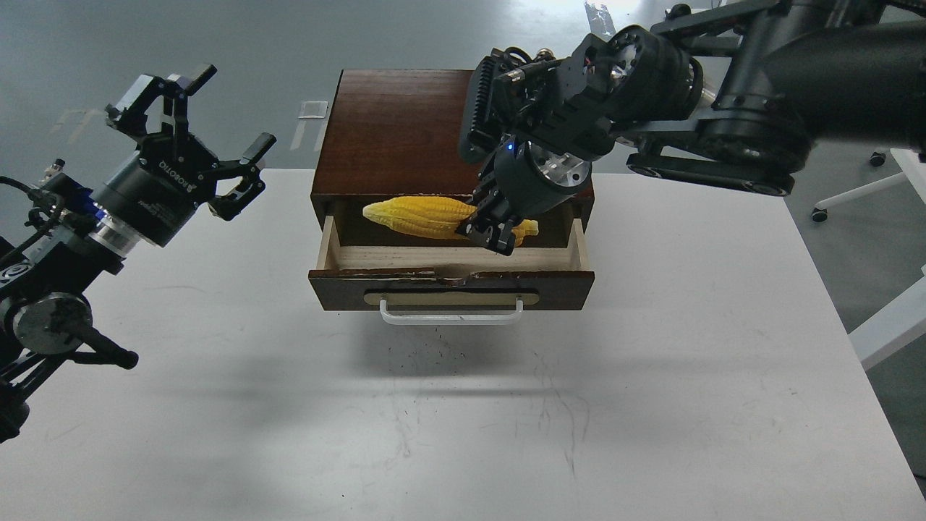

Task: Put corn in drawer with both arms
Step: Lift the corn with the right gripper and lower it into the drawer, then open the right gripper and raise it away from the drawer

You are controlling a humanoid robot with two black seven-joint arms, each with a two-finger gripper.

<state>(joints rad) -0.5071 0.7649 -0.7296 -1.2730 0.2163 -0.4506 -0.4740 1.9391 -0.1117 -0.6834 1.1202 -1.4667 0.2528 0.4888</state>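
Note:
The yellow corn [419, 215] lies sideways above the open drawer [452, 257] of the dark brown wooden box [394, 130]. Its tapered tip points left. My right gripper [490, 231] comes in from the upper right and is shut on the corn near its right end. Whether the corn rests on the drawer floor or hangs just above it I cannot tell. The drawer is pulled out toward me, with pale wood inside and a white bar handle [451, 312]. My left gripper [189, 134] is open and empty, raised to the left of the box.
The box stands at the back middle of a white table [463, 434]. Grey floor lies beyond the table. A white chair base [861, 195] stands at the right, off the table.

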